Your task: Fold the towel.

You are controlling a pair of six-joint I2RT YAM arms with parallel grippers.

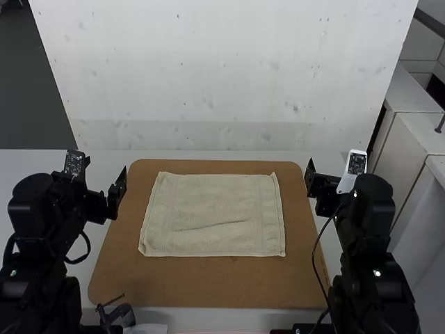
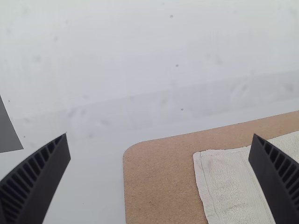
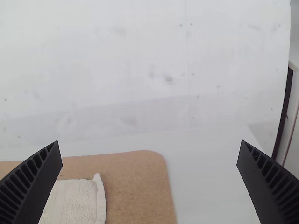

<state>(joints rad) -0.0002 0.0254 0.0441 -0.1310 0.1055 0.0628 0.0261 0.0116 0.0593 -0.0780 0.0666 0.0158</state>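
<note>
1 towel (image 1: 213, 198) lies spread flat on the brown board (image 1: 208, 287) atop the worktop (image 1: 229, 319), creased just toward 6 o'clock from its middle. Around it, apart, the left gripper (image 1: 118, 181) sits near 10 o'clock, the right gripper (image 1: 312, 174) near 2; both have jaws wide.

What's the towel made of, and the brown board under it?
The towel looks like soft cotton terry, matte, with a nubbly weave and stitched hems. The board could be cork or pressed wood fiber: brown, dull and finely speckled.
</note>
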